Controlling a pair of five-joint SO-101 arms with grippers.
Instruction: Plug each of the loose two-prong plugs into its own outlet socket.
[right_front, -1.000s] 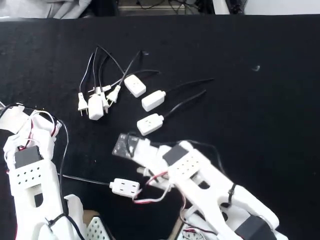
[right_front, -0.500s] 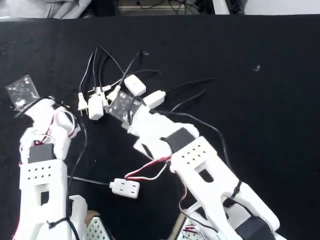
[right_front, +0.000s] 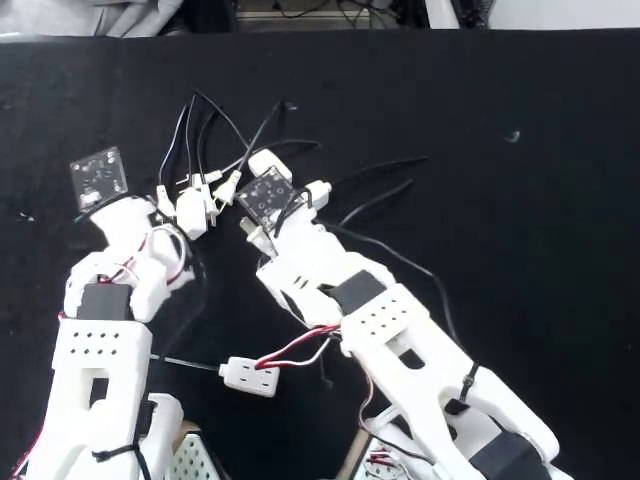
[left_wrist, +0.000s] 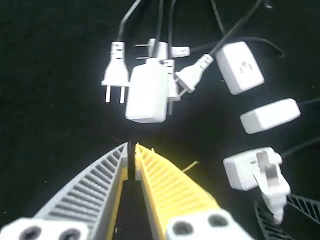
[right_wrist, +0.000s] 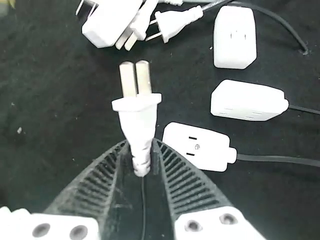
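Plugs (left_wrist: 114, 65) and sockets (right_wrist: 197, 146) lie on a black, possibly felt table (right_front: 520, 250).

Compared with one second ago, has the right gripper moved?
Yes. In the high view the right gripper, shut on a plug, has gone away from the lone socket, toward the sockets farther out.

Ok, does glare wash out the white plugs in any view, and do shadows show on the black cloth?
Left wrist view: the white adapter glares nearly featureless. Right wrist view: the plug in the right gripper shows shading, and the slots of the outlet socket stand out. High view: no shadows show on the black cloth.
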